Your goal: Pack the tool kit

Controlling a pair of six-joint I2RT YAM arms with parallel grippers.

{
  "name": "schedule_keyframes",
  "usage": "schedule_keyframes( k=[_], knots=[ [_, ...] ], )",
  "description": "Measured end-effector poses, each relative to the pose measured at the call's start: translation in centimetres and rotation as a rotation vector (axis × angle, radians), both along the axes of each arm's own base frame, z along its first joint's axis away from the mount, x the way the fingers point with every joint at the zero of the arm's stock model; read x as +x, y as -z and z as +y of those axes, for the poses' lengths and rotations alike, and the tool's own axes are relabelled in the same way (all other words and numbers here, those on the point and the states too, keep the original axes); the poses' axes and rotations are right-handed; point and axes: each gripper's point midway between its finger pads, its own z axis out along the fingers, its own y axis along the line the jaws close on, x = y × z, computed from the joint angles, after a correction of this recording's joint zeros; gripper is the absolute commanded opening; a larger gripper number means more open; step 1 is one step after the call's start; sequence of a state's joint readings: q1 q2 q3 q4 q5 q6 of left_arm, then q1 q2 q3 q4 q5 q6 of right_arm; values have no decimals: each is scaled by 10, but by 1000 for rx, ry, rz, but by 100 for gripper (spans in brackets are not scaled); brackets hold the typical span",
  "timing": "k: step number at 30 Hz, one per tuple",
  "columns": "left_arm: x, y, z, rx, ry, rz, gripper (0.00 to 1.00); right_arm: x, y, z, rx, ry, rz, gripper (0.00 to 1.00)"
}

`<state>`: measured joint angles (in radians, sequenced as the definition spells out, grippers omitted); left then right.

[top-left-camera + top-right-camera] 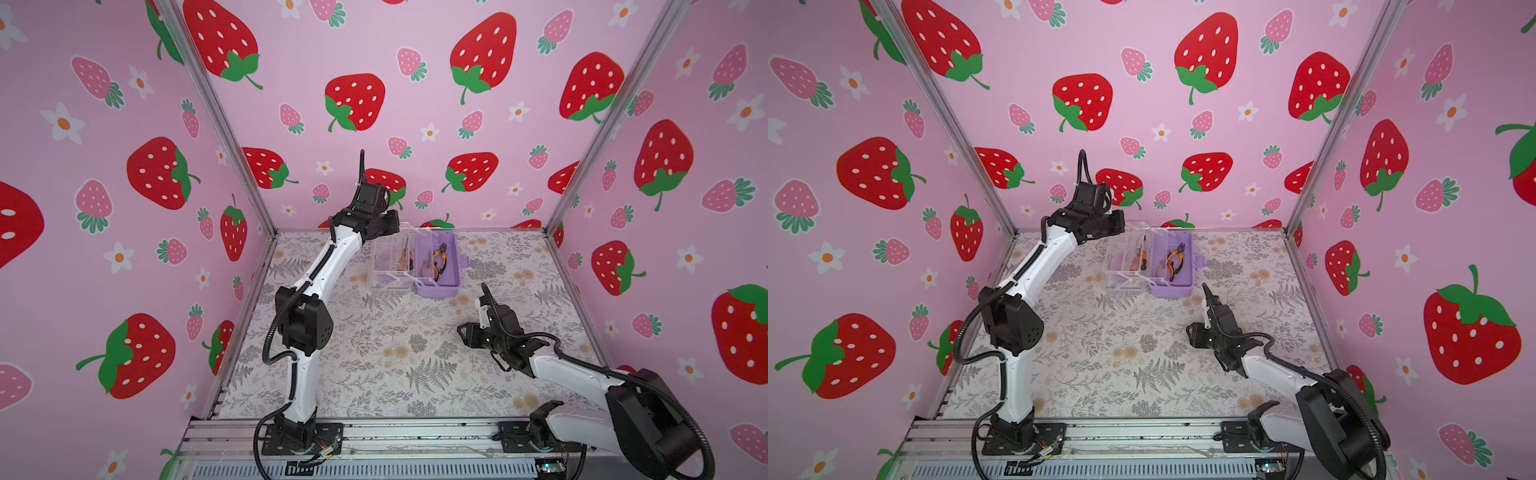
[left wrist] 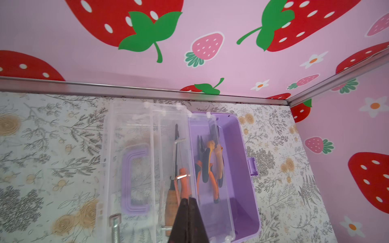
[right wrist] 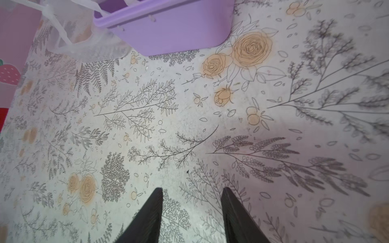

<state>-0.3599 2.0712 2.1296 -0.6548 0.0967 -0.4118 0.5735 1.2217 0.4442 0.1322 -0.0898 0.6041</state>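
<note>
L gripper [image 2: 188,199] is clenched shut over tray [image 2: 166,136], R gripper [image 3: 192,189] hangs open and empty at box's [image 2: 235,168] 5 o'clock; I'd ease tray twd 3 o'clock w/ R bracing.

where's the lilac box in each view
top view: lilac box far centre, right of clear lid
top view: lilac box, same spot
left wrist: box past the shut left claw, pliers inside
right wrist: one corner ahead of the open right claw
shared landmark: clear lid beside it

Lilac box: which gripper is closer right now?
Left. The left gripper sits over the clear tray of the lilac box, jaws shut. The right gripper hovers over the table in front of it, open, not touching.
</note>
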Motion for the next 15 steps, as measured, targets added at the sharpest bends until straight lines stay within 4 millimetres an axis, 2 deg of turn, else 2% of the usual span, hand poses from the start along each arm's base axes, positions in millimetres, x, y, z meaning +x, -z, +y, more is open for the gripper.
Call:
schedule_keyframes(
  k=[2, 5, 7, 9, 12, 15],
  knots=[
    [-11, 9, 22, 0, -49, 28, 13, 10, -12, -1, -23, 19, -33, 66],
    [-32, 34, 68, -39, -161, 79, 19, 29, -34, -4, -49, 61, -94, 72],
    [-52, 58, 98, -83, -238, 118, 24, 47, -51, -7, -67, 93, -131, 73],
    [-68, 83, 120, -118, -298, 161, 31, 67, -62, -10, -74, 119, -149, 73],
    [-78, 110, 128, -162, -326, 212, 39, 102, -69, -9, -83, 142, -142, 72],
    [-74, 124, 116, -219, -292, 234, 42, 137, -65, 1, -88, 133, -115, 72]
  ],
)
